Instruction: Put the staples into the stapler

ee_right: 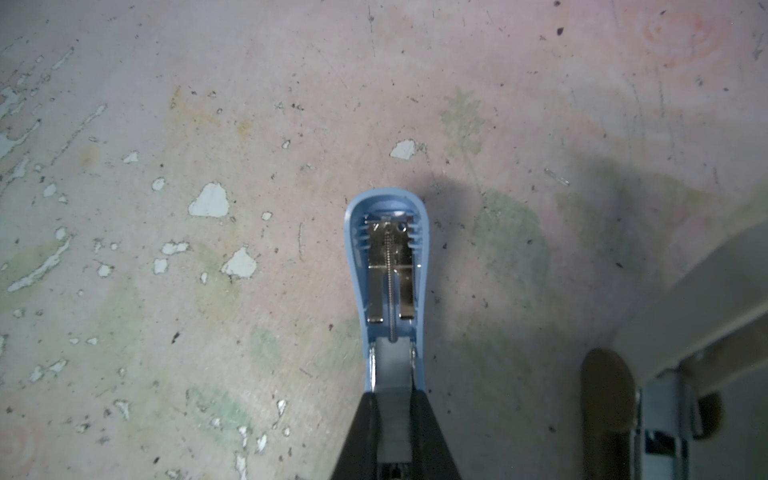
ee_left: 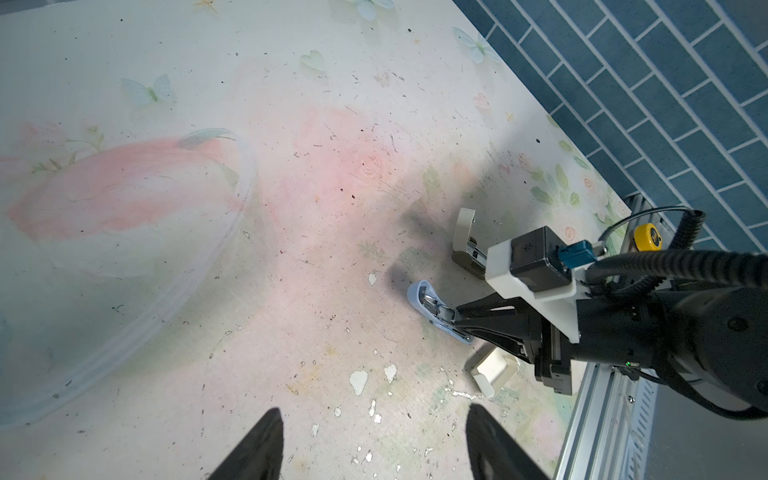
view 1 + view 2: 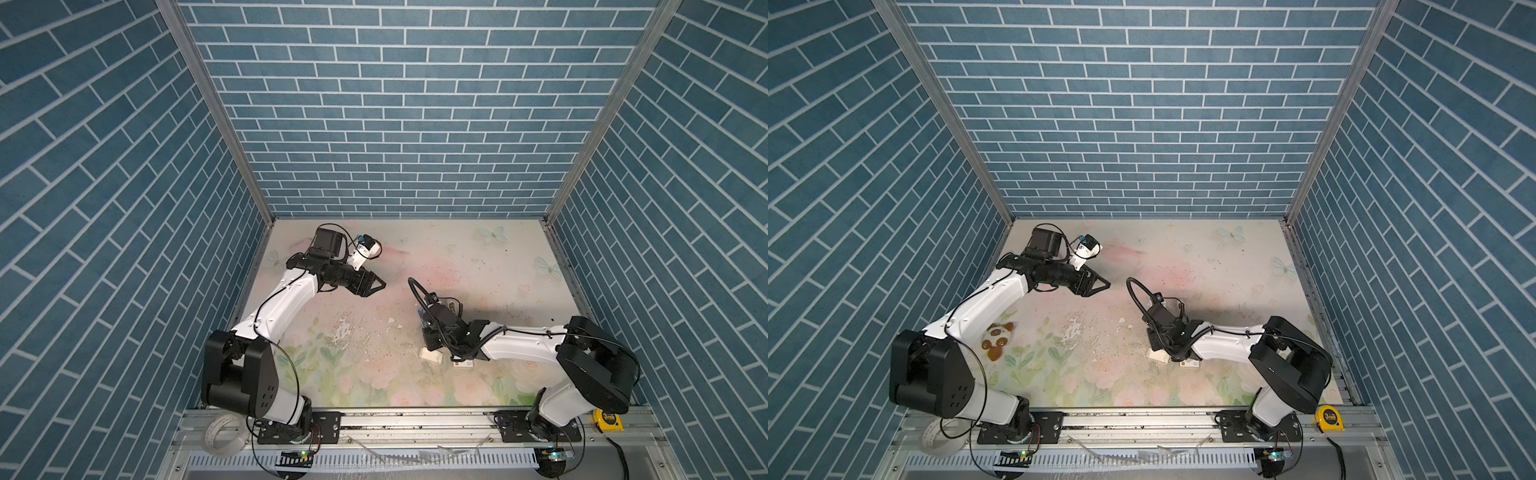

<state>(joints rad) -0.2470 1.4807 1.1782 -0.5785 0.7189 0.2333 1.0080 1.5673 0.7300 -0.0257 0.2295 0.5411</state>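
The stapler's blue arm (image 1: 386,266) lies open and face up, showing metal plates and a spring; it also shows in the left wrist view (image 2: 424,297). My right gripper (image 1: 392,395) is shut on a grey strip of staples (image 1: 392,415), whose front end sits between the metal rails of the blue arm. A beige and olive part with a metal channel (image 2: 463,226) stands right beside them. The small white cardboard tray (image 3: 430,355) lies by the right wrist. Farther back on the left, my left gripper (image 3: 376,286) hangs open and empty above the mat (image 2: 374,411).
A white sleeve with a red mark (image 3: 463,364) lies next to the tray. A pale round shape is printed on the mat near the back. A yellow tape measure (image 3: 609,419) and a tape roll (image 3: 222,432) sit on the front rail. Blue brick walls enclose three sides.
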